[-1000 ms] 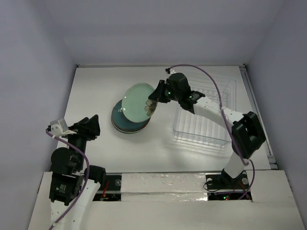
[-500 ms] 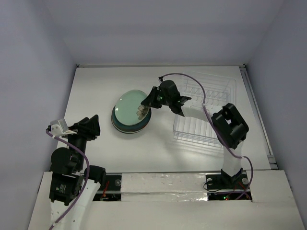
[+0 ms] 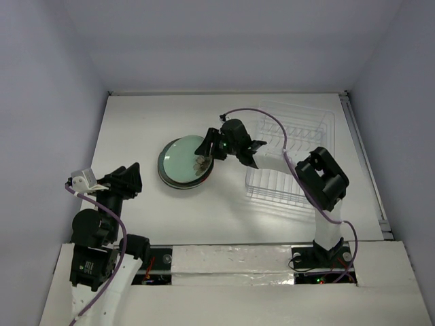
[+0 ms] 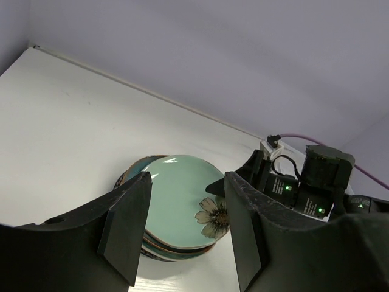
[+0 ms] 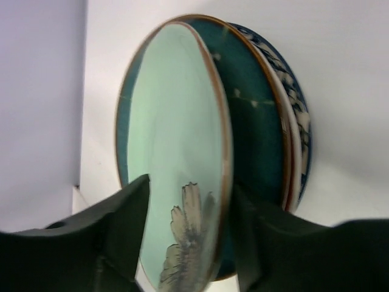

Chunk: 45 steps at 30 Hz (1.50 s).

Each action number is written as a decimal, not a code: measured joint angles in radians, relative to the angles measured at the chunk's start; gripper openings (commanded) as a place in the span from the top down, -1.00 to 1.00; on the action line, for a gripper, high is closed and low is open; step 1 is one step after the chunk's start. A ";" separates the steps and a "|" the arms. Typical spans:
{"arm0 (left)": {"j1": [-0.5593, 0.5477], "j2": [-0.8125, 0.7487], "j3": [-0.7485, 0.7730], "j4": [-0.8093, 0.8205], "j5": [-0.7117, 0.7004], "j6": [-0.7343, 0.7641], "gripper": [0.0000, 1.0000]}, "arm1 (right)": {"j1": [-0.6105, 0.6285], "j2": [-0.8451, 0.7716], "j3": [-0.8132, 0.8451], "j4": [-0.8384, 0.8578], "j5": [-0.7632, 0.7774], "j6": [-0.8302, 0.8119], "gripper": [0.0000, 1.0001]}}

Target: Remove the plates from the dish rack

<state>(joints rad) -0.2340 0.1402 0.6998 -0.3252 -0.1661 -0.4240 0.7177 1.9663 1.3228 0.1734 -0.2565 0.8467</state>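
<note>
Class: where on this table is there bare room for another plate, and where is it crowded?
Free: the table between back edge and plate stack; also the strip from stack to near edge. Crowded: between stack and dish rack, where the right gripper grips the mint plate.

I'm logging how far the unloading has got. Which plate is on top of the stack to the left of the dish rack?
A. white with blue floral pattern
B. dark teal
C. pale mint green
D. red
C: the pale mint green plate lies uppermost on the stack, with the dark teal plate directly beneath it and the right gripper at its rim.
</note>
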 measured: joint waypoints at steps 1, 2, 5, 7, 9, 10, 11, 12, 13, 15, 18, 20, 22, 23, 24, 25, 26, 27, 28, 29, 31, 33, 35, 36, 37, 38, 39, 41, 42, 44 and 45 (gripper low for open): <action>0.000 0.000 0.000 0.000 0.000 0.000 0.03 | 0.003 0.000 0.000 -0.017 0.012 -0.018 -0.38; 0.000 0.000 0.000 0.000 0.000 0.000 0.03 | 0.006 0.000 0.001 -0.037 0.025 -0.035 -0.46; 0.000 0.000 0.000 0.000 0.000 0.000 0.03 | 0.022 0.000 0.018 -0.109 0.070 -0.084 -0.74; 0.000 0.000 0.000 0.000 0.000 0.000 0.03 | 0.040 0.000 0.057 -0.162 0.107 -0.130 -0.86; 0.000 0.000 0.000 0.000 0.000 0.000 0.03 | 0.056 0.000 0.087 -0.214 0.143 -0.171 -0.94; 0.000 0.000 0.000 0.000 0.000 0.000 0.03 | 0.064 0.000 0.099 -0.238 0.162 -0.190 -1.00; 0.000 0.000 0.000 0.000 0.000 0.000 0.03 | 0.071 0.000 0.113 -0.267 0.184 -0.209 -1.00; 0.000 0.000 0.000 0.000 0.000 0.000 0.03 | 0.078 0.000 0.127 -0.293 0.205 -0.227 -1.00; 0.000 0.000 0.000 0.000 0.000 0.000 0.03 | 0.085 0.002 0.145 -0.322 0.232 -0.245 -1.00; 0.000 0.000 0.000 0.000 0.000 0.000 0.03 | 0.101 0.008 0.180 -0.383 0.293 -0.280 -1.00; 0.000 0.000 0.000 0.000 0.000 0.000 -0.01 | 0.122 0.016 0.221 -0.454 0.389 -0.325 -1.00; 0.000 0.000 0.000 0.000 0.000 0.000 -0.05 | 0.129 0.016 0.233 -0.499 0.459 -0.352 -1.00; 0.000 0.000 0.000 0.000 0.000 0.000 -0.08 | 0.134 0.014 0.239 -0.530 0.518 -0.373 -1.00; 0.000 0.000 0.000 0.000 0.000 0.000 -0.10 | 0.135 0.011 0.240 -0.543 0.542 -0.382 -1.00; 0.000 0.000 0.000 0.000 0.000 0.000 -0.11 | 0.135 0.005 0.240 -0.557 0.565 -0.391 -1.00; 0.000 0.000 0.000 0.000 0.000 0.000 -0.12 | 0.135 -0.004 0.240 -0.569 0.581 -0.401 -1.00; 0.000 0.000 0.000 0.000 0.000 0.000 -0.15 | 0.134 -0.018 0.239 -0.579 0.599 -0.410 -1.00; 0.000 0.000 0.000 0.000 0.000 0.000 -0.17 | 0.134 -0.035 0.238 -0.586 0.609 -0.417 -0.99; 0.000 0.000 0.000 0.000 0.000 0.000 -0.19 | 0.133 -0.063 0.232 -0.587 0.621 -0.425 -0.86; 0.000 0.000 0.000 0.000 0.000 0.000 -0.24 | 0.133 -0.093 0.228 -0.587 0.630 -0.432 -0.72; 0.000 0.000 0.000 0.000 -0.001 0.000 -0.33 | 0.133 -0.182 0.204 -0.573 0.648 -0.443 -0.02; 0.000 0.000 0.000 0.000 0.000 0.000 -0.48 | 0.133 -0.294 0.166 -0.556 0.676 -0.455 0.69; 0.000 0.000 0.000 0.000 0.002 0.001 -0.57 | 0.134 -0.426 0.117 -0.525 0.713 -0.465 1.00; 0.000 0.000 0.000 0.000 0.006 0.001 -0.60 | 0.134 -0.506 0.083 -0.507 0.736 -0.470 1.00; 0.000 0.000 0.000 0.000 0.009 0.002 -0.63 | 0.134 -0.588 0.052 -0.490 0.758 -0.478 1.00; 0.000 0.000 0.000 0.000 0.012 0.003 -0.67 | 0.134 -0.663 0.017 -0.465 0.775 -0.486 1.00; 0.000 0.000 0.000 0.000 0.014 0.003 -0.70 | 0.134 -0.754 -0.021 -0.447 0.800 -0.496 1.00; 0.000 0.000 0.000 0.001 0.021 0.004 -0.76 | 0.134 -0.930 -0.086 -0.407 0.851 -0.513 0.94; 0.001 0.000 0.000 0.001 0.023 0.005 -0.78 | 0.134 -1.007 -0.114 -0.391 0.878 -0.521 0.87; 0.003 0.000 0.000 0.001 0.029 0.005 -0.81 | 0.134 -1.146 -0.162 -0.362 0.927 -0.535 0.36; 0.004 0.000 0.000 0.001 0.032 0.005 -0.81 | 0.134 -1.196 -0.182 -0.330 0.961 -0.539 -0.15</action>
<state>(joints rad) -0.2298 0.1406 0.6998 -0.3241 -0.1337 -0.4191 0.8513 0.7700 1.1408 -0.1566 0.7044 0.3080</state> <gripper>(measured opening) 0.899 0.268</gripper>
